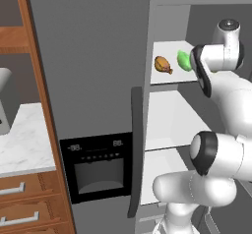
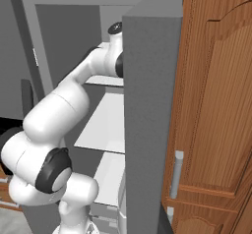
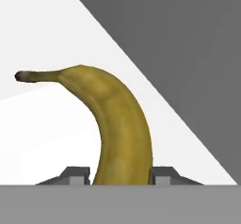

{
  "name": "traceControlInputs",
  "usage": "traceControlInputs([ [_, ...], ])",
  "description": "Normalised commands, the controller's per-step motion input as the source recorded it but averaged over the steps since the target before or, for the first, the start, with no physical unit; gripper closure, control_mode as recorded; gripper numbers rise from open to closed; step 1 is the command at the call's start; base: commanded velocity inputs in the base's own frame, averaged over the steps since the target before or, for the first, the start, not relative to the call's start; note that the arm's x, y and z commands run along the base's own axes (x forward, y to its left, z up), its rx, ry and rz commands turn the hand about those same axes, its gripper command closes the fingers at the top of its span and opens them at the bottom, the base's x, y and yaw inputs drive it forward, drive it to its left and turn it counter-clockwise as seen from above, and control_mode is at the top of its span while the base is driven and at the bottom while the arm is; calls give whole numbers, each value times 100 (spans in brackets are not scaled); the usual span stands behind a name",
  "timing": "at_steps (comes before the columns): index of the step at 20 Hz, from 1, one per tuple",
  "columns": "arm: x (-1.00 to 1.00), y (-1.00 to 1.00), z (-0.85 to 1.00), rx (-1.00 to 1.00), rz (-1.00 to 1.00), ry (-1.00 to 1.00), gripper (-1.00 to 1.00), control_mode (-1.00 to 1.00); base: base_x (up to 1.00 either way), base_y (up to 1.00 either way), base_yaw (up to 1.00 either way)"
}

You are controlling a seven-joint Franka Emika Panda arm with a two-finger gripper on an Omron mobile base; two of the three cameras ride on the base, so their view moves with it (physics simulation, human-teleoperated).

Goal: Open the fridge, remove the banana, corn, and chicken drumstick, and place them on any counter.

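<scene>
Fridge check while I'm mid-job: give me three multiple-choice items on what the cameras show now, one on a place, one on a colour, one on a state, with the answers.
1. Where does the drumstick lie?
A. on the top visible fridge shelf, beside the corn
B. on the counter
C. on the bottom shelf

2. What colour is the corn?
A. yellow
B. green
C. orange-brown

3. How does the gripper stand in the hand view?
A. wide open over a bare shelf
B. shut with nothing between the fingers
C. shut on the banana

Answers: 1 A, the left base view shows both on the same upper shelf. 2 B, it is bright green next to the orange-brown drumstick. 3 C, both fingertips sit against the banana's sides.
</scene>
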Motion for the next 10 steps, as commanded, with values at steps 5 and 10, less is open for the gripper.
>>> traceControlInputs([
  [5,-3,0,-31,-11,0,2,100,-100,0,0,0],
  [10,-19,15,4,0,0,14,100,-100,0,0,0],
])
